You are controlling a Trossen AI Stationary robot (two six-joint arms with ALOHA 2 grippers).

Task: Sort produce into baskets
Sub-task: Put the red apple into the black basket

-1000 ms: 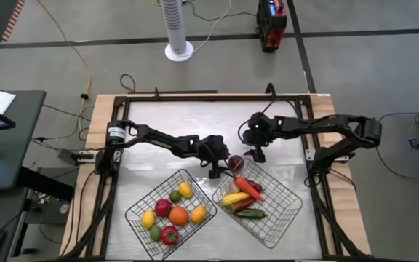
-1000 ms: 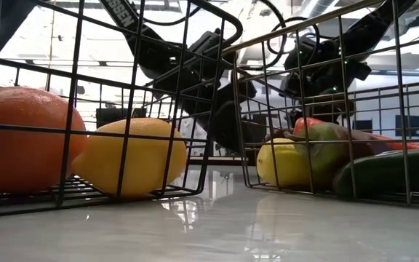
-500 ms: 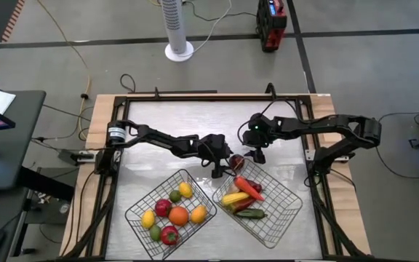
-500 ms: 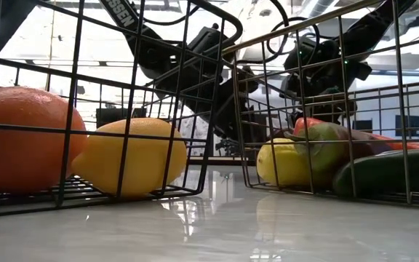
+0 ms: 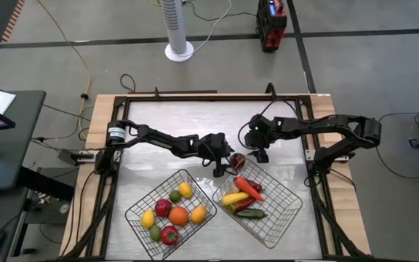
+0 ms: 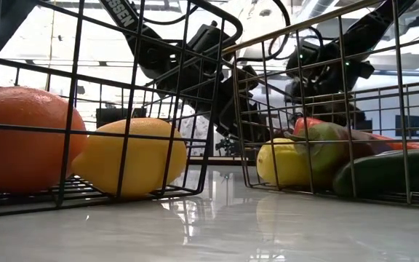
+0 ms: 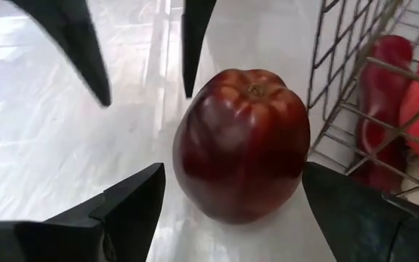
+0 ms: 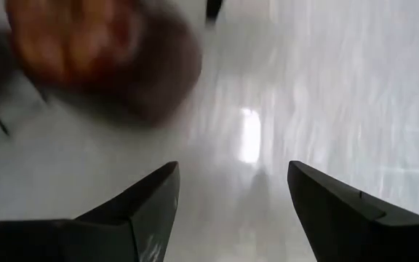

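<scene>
Left wrist view is showing my left gripper (image 7: pixel 228 196) standing open, fingers flanking without touching a glossy dark-red ribbed apple (image 7: pixel 241 143) sitting upright on the bench (image 7: pixel 64 145) just beside a wire basket (image 7: pixel 340 94), my right gripper (image 5: pixel 262 156) hovering open nearby.

Dark red apple (image 7: pixel 242 142), silver wire basket (image 7: pixel 355 87), black pincer (image 7: pixel 228 211).

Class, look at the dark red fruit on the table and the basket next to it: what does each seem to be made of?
Dark red fruit: probably moulded plastic, glossy; light glints off its smooth, ribbed skin. Basket: thin metal wire mesh, silvery; open grid with bare, shiny strands. Table: hard, polished pale surface, showing streaky reflections; the material is unclear.
</scene>
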